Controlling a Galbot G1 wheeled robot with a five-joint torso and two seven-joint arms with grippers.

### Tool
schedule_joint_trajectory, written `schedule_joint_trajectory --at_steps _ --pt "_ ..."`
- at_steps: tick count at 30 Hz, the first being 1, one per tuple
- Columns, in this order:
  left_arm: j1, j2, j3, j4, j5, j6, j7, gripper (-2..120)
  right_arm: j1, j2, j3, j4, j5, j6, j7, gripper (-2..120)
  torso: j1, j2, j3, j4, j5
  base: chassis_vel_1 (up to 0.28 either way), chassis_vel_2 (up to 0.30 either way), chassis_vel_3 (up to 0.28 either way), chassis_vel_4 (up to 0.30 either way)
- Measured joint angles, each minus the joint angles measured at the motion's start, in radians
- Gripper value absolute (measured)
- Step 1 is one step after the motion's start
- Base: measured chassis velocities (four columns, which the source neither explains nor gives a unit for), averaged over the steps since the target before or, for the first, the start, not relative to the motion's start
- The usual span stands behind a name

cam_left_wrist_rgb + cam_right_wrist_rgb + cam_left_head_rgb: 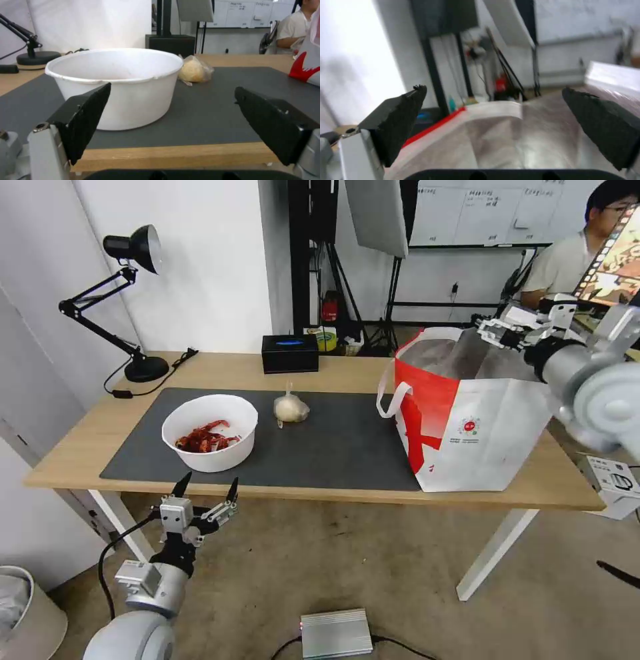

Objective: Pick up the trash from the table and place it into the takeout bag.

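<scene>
Bowl: white, round, red crayfish shells inside; we log it on the left part of the grey mat, near the table's front edge. In the left wrist view the bowl stands just past the wooden edge, upright.

Knotted bag: clear, pale lump inside; on the mat to the right of the bowl and a little farther back, apart from it. We see it behind the bowl's rim in the left wrist view.

Takeout bag: white and red, foil lining, round red logo on its front, one white loop handle hanging on its left side. It stands open at the right end of the table, its base partly on the mat.

Left gripper: a little above table height, just in front of the table's front edge, facing the bowl, fingers spread wide with nothing between them.

Right gripper: held above the takeout bag's open mouth. In the right wrist view the fingers stand well apart over the foil lining; that picture is smeared, but we believe they carry nothing.

Black box: at the table's back edge, behind the knotted bag.

Desk lamp: black, at the back left corner.
</scene>
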Motion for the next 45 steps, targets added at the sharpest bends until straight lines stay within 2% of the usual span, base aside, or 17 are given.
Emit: schedule_joint_trajectory --at_steps 2,4,5,6,14,23,26,27,29,31,32,37,41,43,45 --pt "0.000 0.000 0.000 0.000 0.000 0.000 0.000 100 -0.025 0.001 0.006 0.005 -0.033 0.028 -0.029 100 0.000 0.000 0.000 0.0000 0.0000 0.000 0.000 0.000 0.000" --pt "0.001 0.000 -0.002 0.001 -0.001 0.000 0.000 100 -0.073 0.006 0.013 0.016 -0.101 0.095 -0.092 100 0.000 0.000 0.000 -0.0002 0.0002 0.000 0.000 0.000 0.000" --pt "0.001 0.000 -0.002 0.001 -0.001 0.000 0.000 100 -0.073 0.006 0.013 0.016 -0.101 0.095 -0.092 100 0.000 0.000 0.000 -0.0002 0.0002 0.000 0.000 0.000 0.000" --pt "0.001 0.003 -0.008 0.001 -0.003 -0.001 0.001 100 -0.124 0.024 0.012 0.034 -0.202 0.204 -0.174 100 0.000 0.000 0.000 -0.0001 0.0001 0.000 0.000 0.000 0.000" --pt "-0.003 0.017 -0.034 0.001 -0.028 -0.001 0.001 100 -0.185 0.099 -0.021 0.098 -0.369 0.355 -0.212 100 0.000 0.000 0.000 0.0001 -0.0001 0.000 0.000 0.000 0.000" --pt "-0.004 0.031 -0.059 0.013 -0.045 -0.001 0.012 100 -0.318 0.168 -0.008 0.152 -0.530 0.409 -0.217 100 0.000 0.000 0.000 0.0001 -0.0002 0.000 0.000 0.000 0.000" --pt "-0.004 0.031 -0.061 0.019 -0.046 -0.002 0.013 100 -0.432 0.231 0.012 0.163 -0.625 0.430 -0.231 100 0.000 0.000 0.000 0.0001 -0.0001 0.000 0.000 0.000 0.000" --pt "-0.004 0.031 -0.061 0.019 -0.046 -0.002 0.013 100 -0.432 0.231 0.012 0.163 -0.625 0.430 -0.231 100 0.000 0.000 0.000 0.0001 -0.0001 0.000 0.000 0.000 0.000" --pt "-0.004 0.033 -0.060 0.023 -0.046 -0.002 0.013 100 -0.523 0.291 0.030 0.159 -0.710 0.452 -0.248 100 0.000 0.000 0.000 -0.0001 -0.0001 0.000 0.000 0.000 0.000" --pt "-0.004 0.034 -0.060 0.023 -0.046 -0.002 0.013 100 -0.543 0.306 0.035 0.158 -0.728 0.457 -0.252 100 0.000 0.000 0.000 0.0000 -0.0001 0.000 0.000 0.000 0.000" --pt "-0.003 0.034 -0.061 0.024 -0.046 -0.002 0.013 100 -0.594 0.347 0.046 0.155 -0.772 0.469 -0.258 100 0.000 0.000 0.000 0.0000 0.0000 0.000 0.000 0.000 0.000" --pt "-0.002 0.034 -0.061 0.025 -0.046 -0.002 0.013 100 -0.659 0.416 0.068 0.148 -0.853 0.492 -0.265 100 0.000 0.000 0.000 0.0000 -0.0001 0.000 0.000 0.000 0.000" --pt "-0.001 0.034 -0.059 0.026 -0.044 -0.002 0.013 100 -0.769 0.528 0.116 0.141 -0.976 0.544 -0.281 100 0.000 0.000 0.000 0.0001 -0.0001 0.000 0.000 0.000 0.000" --pt "-0.001 0.034 -0.059 0.026 -0.044 -0.002 0.013 100 -0.769 0.528 0.116 0.141 -0.976 0.544 -0.281 100 0.000 0.000 0.000 0.0001 -0.0001 0.000 0.000 0.000 0.000" --pt "-0.001 0.035 -0.059 0.028 -0.044 -0.002 0.013 100 -0.825 0.576 0.140 0.141 -1.015 0.568 -0.284 100 0.000 0.000 0.000 0.0000 0.0000 0.000 0.000 0.000 0.000"
